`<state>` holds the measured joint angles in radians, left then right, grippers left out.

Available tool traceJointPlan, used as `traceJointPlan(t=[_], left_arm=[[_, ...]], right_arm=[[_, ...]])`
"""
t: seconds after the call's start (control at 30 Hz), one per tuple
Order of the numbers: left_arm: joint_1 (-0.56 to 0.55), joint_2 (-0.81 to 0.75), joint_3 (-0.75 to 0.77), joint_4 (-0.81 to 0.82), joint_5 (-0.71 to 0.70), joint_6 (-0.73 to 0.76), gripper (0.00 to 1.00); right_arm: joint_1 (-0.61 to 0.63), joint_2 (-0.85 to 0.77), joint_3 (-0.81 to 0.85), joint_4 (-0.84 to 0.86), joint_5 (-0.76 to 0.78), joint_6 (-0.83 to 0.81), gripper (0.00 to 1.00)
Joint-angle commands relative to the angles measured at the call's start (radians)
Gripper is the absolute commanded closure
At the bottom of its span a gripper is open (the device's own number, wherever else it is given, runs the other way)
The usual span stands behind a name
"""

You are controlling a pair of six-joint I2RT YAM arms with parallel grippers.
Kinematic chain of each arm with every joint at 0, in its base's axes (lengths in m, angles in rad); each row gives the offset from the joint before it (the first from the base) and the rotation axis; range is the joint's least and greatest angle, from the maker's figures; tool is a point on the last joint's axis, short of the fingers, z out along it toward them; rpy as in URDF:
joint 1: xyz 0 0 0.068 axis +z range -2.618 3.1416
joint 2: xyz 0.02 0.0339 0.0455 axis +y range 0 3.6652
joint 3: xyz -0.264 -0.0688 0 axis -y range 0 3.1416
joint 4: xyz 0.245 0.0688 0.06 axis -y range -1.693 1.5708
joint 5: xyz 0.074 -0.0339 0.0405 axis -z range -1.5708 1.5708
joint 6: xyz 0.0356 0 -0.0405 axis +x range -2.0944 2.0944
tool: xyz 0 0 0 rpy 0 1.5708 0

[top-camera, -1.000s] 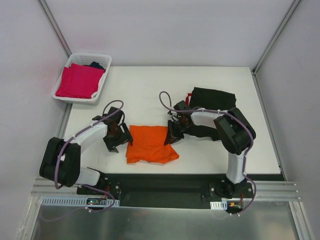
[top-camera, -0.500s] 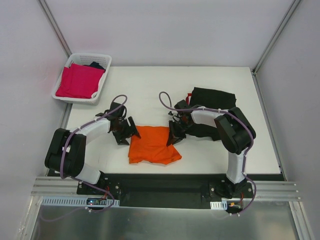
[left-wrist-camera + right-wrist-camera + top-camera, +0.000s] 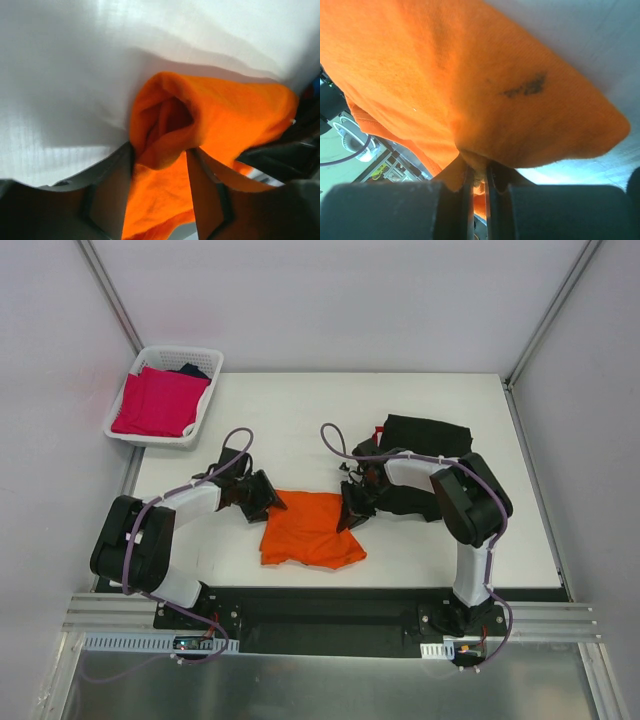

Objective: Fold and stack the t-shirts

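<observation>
White tabletop carries a crumpled bright orange cloth t-shirt near its front edge, between both arms. Its right hem sits pinched tight in the right gripper. The left gripper straddles a bunched fold, jaws apart. Closing there may grab several layers, spoiling the fold.

Left arm, right arm: white link shells, bulky black joint housings. Thin purple cable looped along each arm. Black base mounts at near edge. Left fingers tapered, black; right fingers dark, blocky.
</observation>
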<state>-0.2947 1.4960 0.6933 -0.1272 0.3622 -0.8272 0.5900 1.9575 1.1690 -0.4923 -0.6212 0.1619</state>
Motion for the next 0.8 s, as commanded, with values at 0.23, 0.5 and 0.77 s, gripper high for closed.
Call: traceJointPlan(t=[0.23,0.5,0.77], left_arm=[[-0.003,-0.034,-0.1,-0.029,-0.022,-0.006,1.0],[-0.004,-0.105,0.037,-0.133,-0.063,0.033,1.0],[-0.04,-0.091,0.218,-0.221,-0.06,0.068,1.0]], right_arm=[[-0.01,0.011,0.009,-0.04,0.04,-0.041,0.99],[-0.022,-0.028,0.032,-0.06,0.094,-0.035,0.99],[-0.065,-0.103,0.136,-0.138,0.132,-0.05,0.99]])
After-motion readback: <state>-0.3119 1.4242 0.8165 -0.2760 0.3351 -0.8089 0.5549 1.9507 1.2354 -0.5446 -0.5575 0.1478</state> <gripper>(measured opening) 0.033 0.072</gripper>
